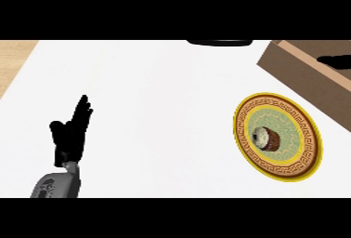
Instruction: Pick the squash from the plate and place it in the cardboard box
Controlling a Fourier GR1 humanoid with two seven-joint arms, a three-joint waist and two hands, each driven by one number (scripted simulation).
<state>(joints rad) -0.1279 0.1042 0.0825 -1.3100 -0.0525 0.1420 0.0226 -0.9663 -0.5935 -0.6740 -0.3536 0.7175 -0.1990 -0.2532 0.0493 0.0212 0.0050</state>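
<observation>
A: Where is the squash (266, 137)?

B: On the plate (291, 116), close to its middle. It is small and round, brown at the side with a pale top, and nothing touches it.

A: And the plate?

B: On the white counter (171, 93), at the view's right. It has a yellow rim, a brown patterned band and a green centre.

A: The box (302, 69)?

B: Up in the right corner, brown cardboard, set at an angle. Its near wall runs just beside the plate's upper right edge. I cannot tell whether the two touch.

A: What is the left hand (67, 135) doing?

B: It rests at the lower left, well apart from the plate. The fingers are straight and point up, pressed close together, with the thumb standing off to the side. They hold nothing. The grey forearm (58, 186) comes in below it from the lower edge.

A: The right hand (336, 61)?

B: Only a black bit shows at the right edge, over the box. I take it for that hand, but so little is in view that I cannot tell how its fingers stand.

A: Anything else?

B: A dark object (219, 42) lies at the counter's far edge, cut off by the top of the view. A strip of light wood (17, 56) shows past the counter at the upper left.
</observation>
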